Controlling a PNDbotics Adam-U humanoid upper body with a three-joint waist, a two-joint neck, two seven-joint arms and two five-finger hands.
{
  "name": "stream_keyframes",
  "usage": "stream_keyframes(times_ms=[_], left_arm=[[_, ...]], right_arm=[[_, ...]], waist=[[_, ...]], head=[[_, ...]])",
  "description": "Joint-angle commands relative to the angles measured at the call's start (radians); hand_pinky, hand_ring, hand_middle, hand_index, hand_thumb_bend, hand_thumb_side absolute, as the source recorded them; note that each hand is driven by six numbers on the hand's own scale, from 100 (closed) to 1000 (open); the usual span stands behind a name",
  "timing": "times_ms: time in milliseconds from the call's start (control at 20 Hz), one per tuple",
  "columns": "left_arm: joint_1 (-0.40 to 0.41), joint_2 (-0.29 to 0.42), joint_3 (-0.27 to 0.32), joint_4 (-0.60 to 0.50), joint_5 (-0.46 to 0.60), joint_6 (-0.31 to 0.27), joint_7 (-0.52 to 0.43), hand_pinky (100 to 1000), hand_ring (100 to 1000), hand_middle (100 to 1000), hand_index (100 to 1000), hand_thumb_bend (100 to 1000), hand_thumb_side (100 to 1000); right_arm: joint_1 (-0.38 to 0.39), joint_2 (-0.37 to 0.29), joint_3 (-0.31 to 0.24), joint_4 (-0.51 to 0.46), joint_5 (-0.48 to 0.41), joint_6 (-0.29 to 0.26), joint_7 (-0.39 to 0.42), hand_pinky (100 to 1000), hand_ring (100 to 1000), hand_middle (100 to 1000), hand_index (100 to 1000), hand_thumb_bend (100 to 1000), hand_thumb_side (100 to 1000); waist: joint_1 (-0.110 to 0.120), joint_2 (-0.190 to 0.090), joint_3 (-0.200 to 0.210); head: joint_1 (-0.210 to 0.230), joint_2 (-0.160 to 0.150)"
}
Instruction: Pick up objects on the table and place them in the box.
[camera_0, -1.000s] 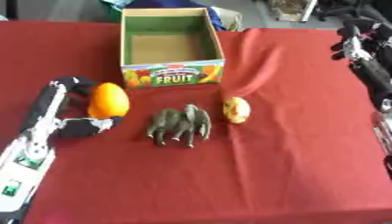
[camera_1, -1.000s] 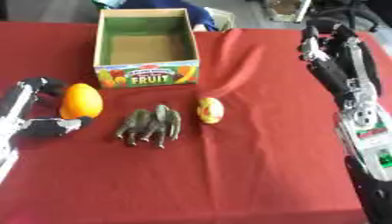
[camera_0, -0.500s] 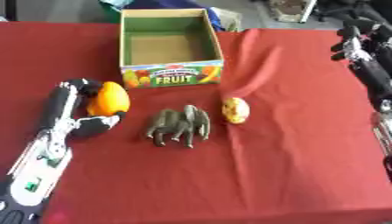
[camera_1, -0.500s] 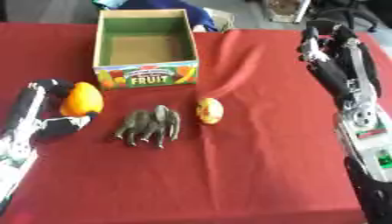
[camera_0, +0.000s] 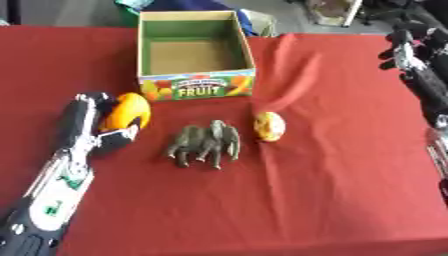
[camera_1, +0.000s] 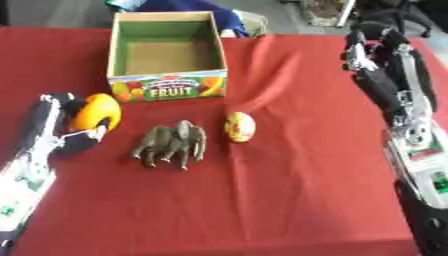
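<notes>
Near the worktop's (camera_0: 350, 150) left edge, the left hand (camera_0: 105, 120) has its fingers curled round the orange (camera_0: 127, 111). The elephant (camera_0: 206, 142) and yellow fruit (camera_0: 269, 126) lie mid-worktop, before the box (camera_0: 194, 86) (open-topped). By the right edge, the right hand (camera_1: 363, 42) hangs with fingers curled, holding nothing.

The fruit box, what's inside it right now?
The box looks empty: green inner walls and a bare brown floor show. Its near wall hides only a thin strip of floor. The orange sits in the left hand; the elephant and yellow fruit lie outside.
</notes>
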Motion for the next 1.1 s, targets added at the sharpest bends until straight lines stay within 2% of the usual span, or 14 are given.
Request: stream_keyframes(times_ms=[50,200,350,600,800,950,1100], left_arm=[[-0.013,0.005,0.005,-0.003,-0.012,0.003,0.046,365,411,228,402,100,100],[-0.01,0.014,0.011,-0.018,-0.003,0.0,0.078,329,369,170,343,100,100],[-0.013,0.032,0.014,-0.06,0.002,-0.002,0.085,325,360,158,331,100,100],[-0.041,0.097,0.018,-0.19,0.013,0.014,0.021,332,359,160,333,100,100],[-0.095,0.142,0.03,-0.255,0.038,0.041,-0.018,339,361,164,337,100,100],[-0.164,0.148,0.037,-0.235,0.039,0.062,-0.023,347,368,174,347,100,100],[-0.254,0.125,0.035,-0.129,0.022,0.068,-0.012,360,382,188,363,100,100]], right_arm=[[-0.009,-0.017,-0.003,-0.013,-0.004,-0.001,0.002,541,584,640,750,100,472],[-0.009,-0.017,-0.004,-0.013,-0.004,-0.002,0.002,541,584,640,750,100,472],[-0.008,-0.017,-0.003,-0.013,-0.004,-0.002,0.002,541,584,640,750,100,473],[-0.008,-0.019,-0.004,-0.013,-0.003,-0.002,0.002,541,584,640,750,100,473],[-0.008,-0.02,-0.004,-0.013,-0.002,-0.002,0.002,541,584,640,750,100,472],[-0.01,-0.018,-0.001,-0.013,-0.005,-0.002,0.004,541,584,640,750,100,473],[-0.016,-0.015,0.003,-0.013,-0.006,-0.001,0.009,541,584,639,750,100,475]], waist=[[0.003,-0.016,-0.003],[0.004,-0.017,-0.003],[0.005,-0.017,-0.004],[0.009,-0.018,-0.006],[0.011,-0.018,-0.009],[0.01,-0.017,-0.016],[0.008,-0.013,-0.031]], head=[[0.0,0.006],[-0.001,0.006],[-0.002,0.006],[-0.004,0.007],[-0.008,0.007],[-0.007,0.002],[0.001,-0.004]])
